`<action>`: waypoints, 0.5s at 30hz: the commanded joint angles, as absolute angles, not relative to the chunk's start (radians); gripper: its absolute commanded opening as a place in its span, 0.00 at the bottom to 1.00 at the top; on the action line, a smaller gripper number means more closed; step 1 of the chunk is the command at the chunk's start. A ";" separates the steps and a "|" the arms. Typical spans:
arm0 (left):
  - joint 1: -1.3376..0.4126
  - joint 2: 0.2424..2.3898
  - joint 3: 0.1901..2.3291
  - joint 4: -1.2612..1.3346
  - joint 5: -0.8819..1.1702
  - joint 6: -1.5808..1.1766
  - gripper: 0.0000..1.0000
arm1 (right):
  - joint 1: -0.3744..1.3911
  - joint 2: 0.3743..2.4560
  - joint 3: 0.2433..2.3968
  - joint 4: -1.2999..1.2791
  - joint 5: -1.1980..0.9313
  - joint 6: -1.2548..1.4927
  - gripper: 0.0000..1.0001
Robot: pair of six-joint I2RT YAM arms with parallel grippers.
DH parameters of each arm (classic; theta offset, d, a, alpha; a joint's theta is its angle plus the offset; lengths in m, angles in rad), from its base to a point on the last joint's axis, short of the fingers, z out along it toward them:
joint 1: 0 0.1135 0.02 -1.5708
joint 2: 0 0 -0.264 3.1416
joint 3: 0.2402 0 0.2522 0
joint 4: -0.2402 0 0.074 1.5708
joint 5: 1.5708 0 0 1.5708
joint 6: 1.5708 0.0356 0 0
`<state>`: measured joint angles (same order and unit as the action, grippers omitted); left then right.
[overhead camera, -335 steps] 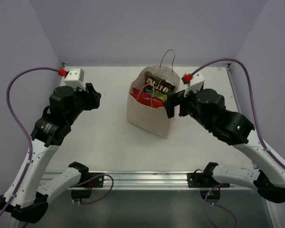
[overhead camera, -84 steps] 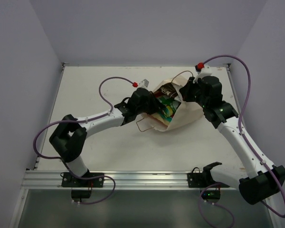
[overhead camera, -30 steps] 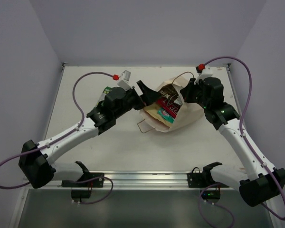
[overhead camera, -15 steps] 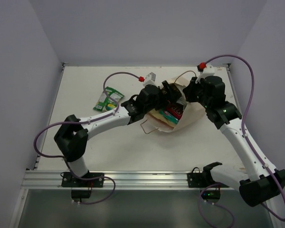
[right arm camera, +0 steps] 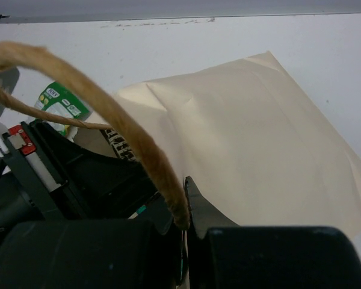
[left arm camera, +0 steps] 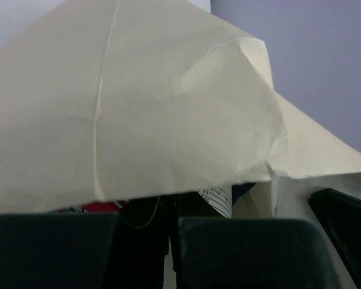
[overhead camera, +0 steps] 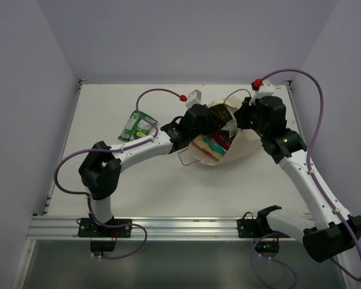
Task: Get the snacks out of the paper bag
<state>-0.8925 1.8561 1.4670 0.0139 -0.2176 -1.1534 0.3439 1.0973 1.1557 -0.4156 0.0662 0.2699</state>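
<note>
While the paper bag (overhead camera: 242, 147) lies tipped with packets (overhead camera: 210, 143) in its mouth, the left gripper (left arm camera: 171, 247) sits closed inside it, its hold unclear; the right gripper (right arm camera: 186, 229) pinches the cord handle (right arm camera: 108, 111); a green packet (overhead camera: 137, 125) lies left of the bag.

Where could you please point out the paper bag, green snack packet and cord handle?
paper bag (overhead camera: 242, 149), top view, cream side wall.
green snack packet (overhead camera: 137, 125), top view, packet's middle.
cord handle (right arm camera: 111, 111), right wrist view, mid-loop.

Left gripper (left arm camera: 171, 233) now closed, perhaps deeper
</note>
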 commanded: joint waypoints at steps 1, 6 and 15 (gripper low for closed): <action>-0.881 1.686 1.447 0.008 -0.241 -1.070 0.00 | 0.345 1.086 1.164 -0.422 0.104 0.287 0.00; -0.876 1.534 1.474 -0.135 -0.167 -0.962 0.00 | 0.344 1.104 1.144 -0.423 0.164 0.311 0.00; -0.675 1.209 1.586 -0.463 -0.170 -0.769 0.00 | 0.342 1.106 1.144 -0.442 0.172 0.322 0.00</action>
